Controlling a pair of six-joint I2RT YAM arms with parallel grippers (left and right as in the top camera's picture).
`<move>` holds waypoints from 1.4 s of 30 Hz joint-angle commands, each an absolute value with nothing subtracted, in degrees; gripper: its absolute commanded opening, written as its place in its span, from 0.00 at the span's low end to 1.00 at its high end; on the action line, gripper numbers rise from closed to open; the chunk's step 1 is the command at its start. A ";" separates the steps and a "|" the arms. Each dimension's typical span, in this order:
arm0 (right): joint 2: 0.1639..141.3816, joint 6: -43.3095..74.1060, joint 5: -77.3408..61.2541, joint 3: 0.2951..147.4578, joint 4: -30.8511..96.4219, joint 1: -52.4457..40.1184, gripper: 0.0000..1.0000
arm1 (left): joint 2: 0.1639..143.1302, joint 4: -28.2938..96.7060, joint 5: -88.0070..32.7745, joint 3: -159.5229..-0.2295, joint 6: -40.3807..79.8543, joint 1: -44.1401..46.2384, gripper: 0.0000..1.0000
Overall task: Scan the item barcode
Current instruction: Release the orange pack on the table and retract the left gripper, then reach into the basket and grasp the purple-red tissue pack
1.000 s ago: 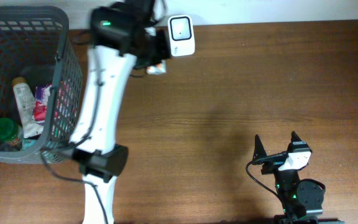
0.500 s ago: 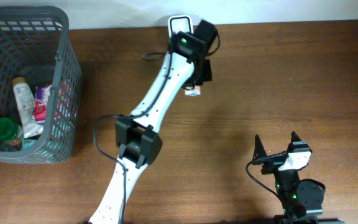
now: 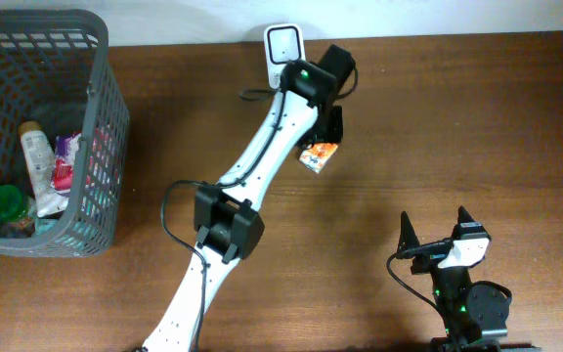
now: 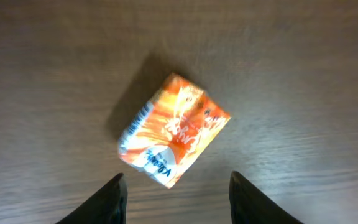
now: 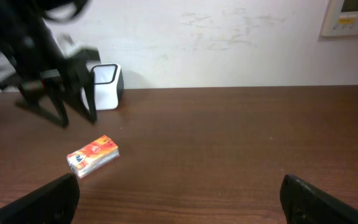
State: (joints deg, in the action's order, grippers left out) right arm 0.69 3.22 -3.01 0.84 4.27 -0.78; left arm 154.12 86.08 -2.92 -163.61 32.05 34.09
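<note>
Wooden desk (image 4: 303, 56) bears the orange carton (image 4: 174, 129), loose just beyond the parted left fingers (image 4: 114, 199); right fingers (image 5: 55, 199) gape.

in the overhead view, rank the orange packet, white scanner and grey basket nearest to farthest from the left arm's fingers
From the left gripper:
1. Small orange packet, lying on the table just below the open fingers, not held.
2. White barcode scanner, at the table's back edge.
3. Grey plastic mesh basket, far off at the table's left end.
</note>
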 commanded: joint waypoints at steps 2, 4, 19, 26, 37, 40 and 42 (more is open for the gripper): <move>0.36 3.68 -2.94 0.32 4.29 -0.36 0.98 | 142.50 92.71 -3.62 -176.11 29.85 27.79 0.53; 0.36 3.68 -2.94 0.32 4.27 -0.36 0.99 | 137.95 95.53 -3.62 -180.00 29.82 23.62 0.54; 0.36 3.68 -2.94 0.32 4.29 -0.36 0.99 | 112.68 96.71 -1.21 -179.76 20.84 -13.23 0.97; 0.36 3.68 -2.94 0.32 4.29 -0.36 0.98 | 112.68 96.73 0.01 -166.19 19.18 -26.28 0.99; 0.36 3.68 -2.94 0.32 4.29 -0.36 0.98 | 112.71 89.82 -0.03 -132.60 16.91 -28.10 0.95; 0.36 3.68 -2.94 0.32 4.29 -0.36 0.99 | 112.71 86.08 0.03 -129.08 15.66 -28.21 0.98; 0.36 3.68 -2.94 0.32 4.29 -0.36 0.99 | 112.73 84.55 -0.05 -127.94 15.68 -28.47 0.98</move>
State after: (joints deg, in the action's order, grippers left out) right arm 0.69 3.22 -3.01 0.82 4.27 -0.78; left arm 113.08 85.84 -0.14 -129.27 17.32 -27.94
